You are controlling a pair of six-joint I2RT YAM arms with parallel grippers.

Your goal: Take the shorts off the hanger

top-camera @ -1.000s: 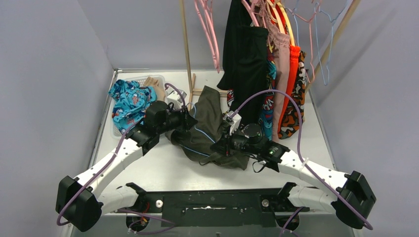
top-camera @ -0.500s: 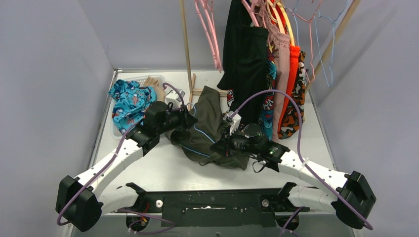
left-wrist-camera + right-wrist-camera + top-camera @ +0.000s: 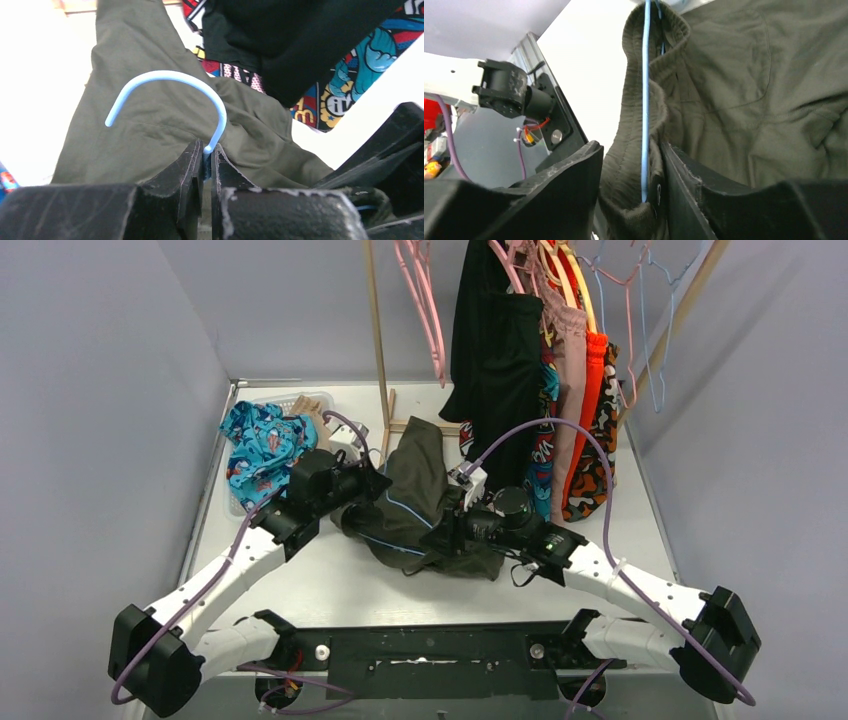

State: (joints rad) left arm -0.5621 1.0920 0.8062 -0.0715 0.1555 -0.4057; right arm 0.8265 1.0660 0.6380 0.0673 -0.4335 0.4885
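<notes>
The olive green shorts [image 3: 425,485] lie crumpled on the table between my two arms, still threaded on a light blue wire hanger [image 3: 404,510]. My left gripper [image 3: 377,483] is shut on the base of the hanger's hook [image 3: 170,79], and its closed tips [image 3: 206,156] pinch the blue wire. My right gripper [image 3: 433,537] stands open at the shorts' near end. The elastic waistband [image 3: 631,135] and the blue hanger wire [image 3: 645,100] run between its spread fingers [image 3: 631,165]. More olive fabric [image 3: 744,75] spreads beyond them.
A white basket [image 3: 290,400] at the back left holds teal shark-print shorts [image 3: 262,445]. A wooden rack pole [image 3: 377,330] stands behind the olive shorts. Black [image 3: 500,350], comic-print, pink and orange shorts [image 3: 592,410] hang at the back right, beside bare pink hangers [image 3: 425,300].
My left gripper has shut on the hanger's hook and pulled slightly left. My right gripper has opened around the waistband.
</notes>
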